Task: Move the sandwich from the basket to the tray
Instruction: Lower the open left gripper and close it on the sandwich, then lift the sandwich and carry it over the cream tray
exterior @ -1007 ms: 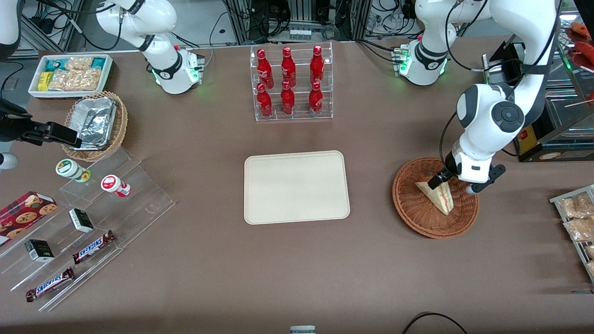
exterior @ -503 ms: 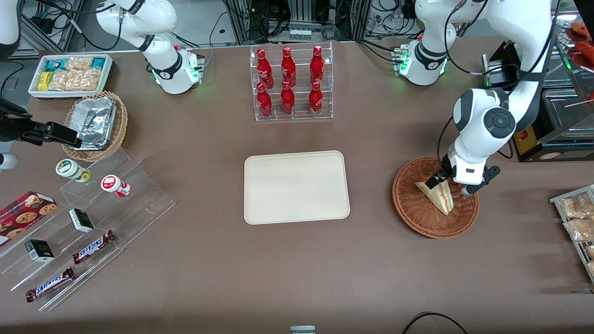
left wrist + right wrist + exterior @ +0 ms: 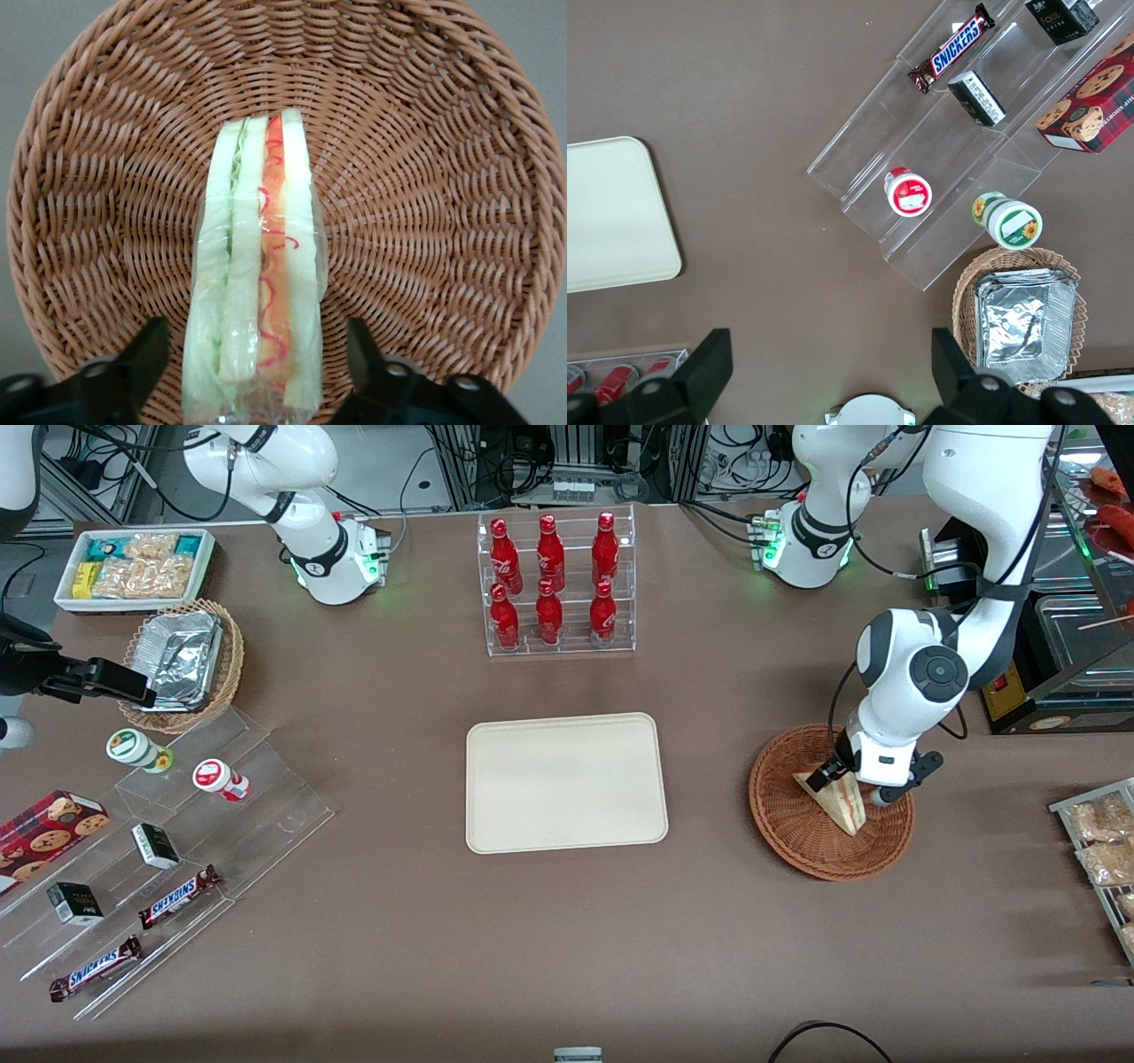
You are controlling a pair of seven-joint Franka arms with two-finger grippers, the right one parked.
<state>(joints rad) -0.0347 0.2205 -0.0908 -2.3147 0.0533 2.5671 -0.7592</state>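
A brown table seen from the front, with a round wicker basket [image 3: 831, 804] toward the working arm's end and a cream tray [image 3: 566, 782] lying bare at the middle, well apart from it. The sandwich [image 3: 837, 801], a wrapped wedge, stands on edge inside the basket. The left arm's gripper [image 3: 842, 775] hangs low over the wedge's wider end, its fingers spread and straddling the bread, not yet pressed against it. The step in hand looks like the reach before the grasp: nothing has been lifted and the tray holds nothing. The next move probably calls for a little more descent, then pinching the two bread faces gently enough not to crush the soft slices or slip on the clear wrap, followed by a lift clear of the basket's rim and a carry sideways to the tray. The front view gives the whole layout, including the distance from basket to tray, but the arm hides much of the gripper there. The wrist view looks straight down at the sandwich [image 3: 257, 283] in the basket [image 3: 443, 177], showing green and red filling between pale slices, and one dark finger [image 3: 142, 359] on each side of the wedge with a gap left, which the front view cannot show.
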